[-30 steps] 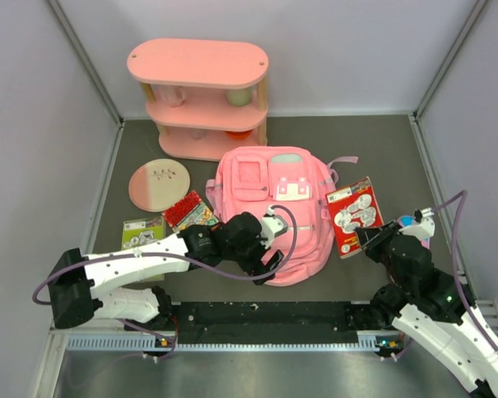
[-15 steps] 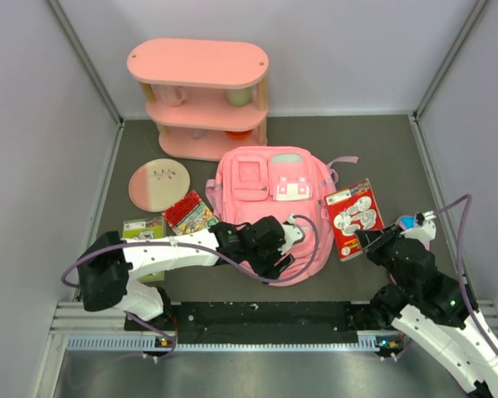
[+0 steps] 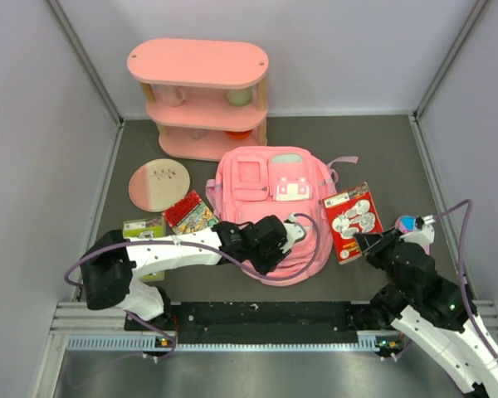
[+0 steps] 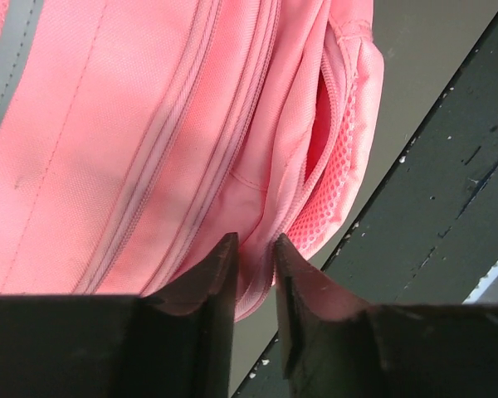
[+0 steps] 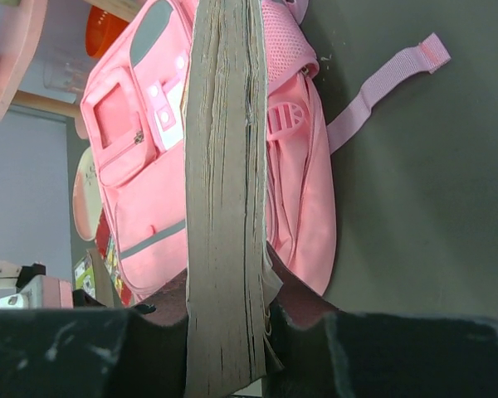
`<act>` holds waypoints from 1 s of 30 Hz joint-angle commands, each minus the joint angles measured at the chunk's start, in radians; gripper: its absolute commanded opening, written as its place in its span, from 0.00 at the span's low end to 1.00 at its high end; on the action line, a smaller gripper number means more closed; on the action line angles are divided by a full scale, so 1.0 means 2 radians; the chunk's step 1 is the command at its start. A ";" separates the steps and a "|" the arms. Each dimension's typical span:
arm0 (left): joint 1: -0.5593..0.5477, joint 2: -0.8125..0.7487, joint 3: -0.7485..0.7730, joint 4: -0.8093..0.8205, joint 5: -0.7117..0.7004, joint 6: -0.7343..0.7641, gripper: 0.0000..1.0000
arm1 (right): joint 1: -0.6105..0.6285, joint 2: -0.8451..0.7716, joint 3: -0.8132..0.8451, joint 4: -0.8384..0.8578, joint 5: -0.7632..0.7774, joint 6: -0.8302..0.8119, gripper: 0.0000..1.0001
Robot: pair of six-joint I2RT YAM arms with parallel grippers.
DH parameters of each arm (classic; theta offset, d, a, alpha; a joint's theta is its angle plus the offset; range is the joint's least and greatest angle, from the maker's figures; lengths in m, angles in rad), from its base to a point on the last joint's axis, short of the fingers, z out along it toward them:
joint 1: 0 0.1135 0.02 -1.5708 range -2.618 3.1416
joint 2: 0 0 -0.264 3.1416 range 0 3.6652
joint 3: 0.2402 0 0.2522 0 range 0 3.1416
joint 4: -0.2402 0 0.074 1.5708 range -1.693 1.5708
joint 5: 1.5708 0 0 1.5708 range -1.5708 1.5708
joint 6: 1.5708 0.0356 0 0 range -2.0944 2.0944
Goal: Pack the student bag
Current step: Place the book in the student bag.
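The student bag [image 3: 270, 203] lies flat on its back in the middle of the dark desk [image 3: 382, 153], its front pockets and white buckle flap facing up, its top end toward the pink three-tier shelf [image 3: 197, 98] at the far side and its bottom end toward the arms. A pink strap [image 5: 390, 79] trails loose from its right side onto the desk. The left gripper [image 3: 290, 239] reaches across the near edge of the bag. In the left wrist view its two dark fingers [image 4: 220, 274] stand close together with a ridge of pink fabric beside the zip seam pinched between them, so it is grasping the bag at that edge; a mesh side pocket [image 4: 336, 178] gapes just beyond. The right gripper [image 3: 365, 242] sits just right of the bag and is clenched on a red-covered book [image 3: 353, 217], which touches or overlaps the bag's right edge. In the right wrist view the book appears edge-on, its grey page block [image 5: 224, 166] running up between the fingers. Left of the bag lie a round pink disc [image 3: 158, 183], a small red packet [image 3: 188, 211] and a green card [image 3: 143, 229], the packet just beside the bag. A small blue and pink item [image 3: 410, 222] sits near the right arm; what it is I cannot tell.
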 commanded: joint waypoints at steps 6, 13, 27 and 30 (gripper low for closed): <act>-0.001 -0.017 0.024 0.018 -0.006 -0.009 0.00 | 0.001 -0.005 0.002 0.028 -0.005 0.010 0.00; -0.002 -0.054 0.020 0.019 -0.113 -0.056 0.00 | 0.000 -0.007 0.003 0.016 -0.011 0.012 0.00; 0.037 -0.147 0.025 0.052 -0.208 -0.107 0.00 | 0.002 -0.054 0.007 -0.001 -0.070 0.029 0.00; 0.046 -0.138 0.059 0.033 -0.224 -0.127 0.00 | 0.000 -0.102 0.044 -0.057 -0.064 0.023 0.00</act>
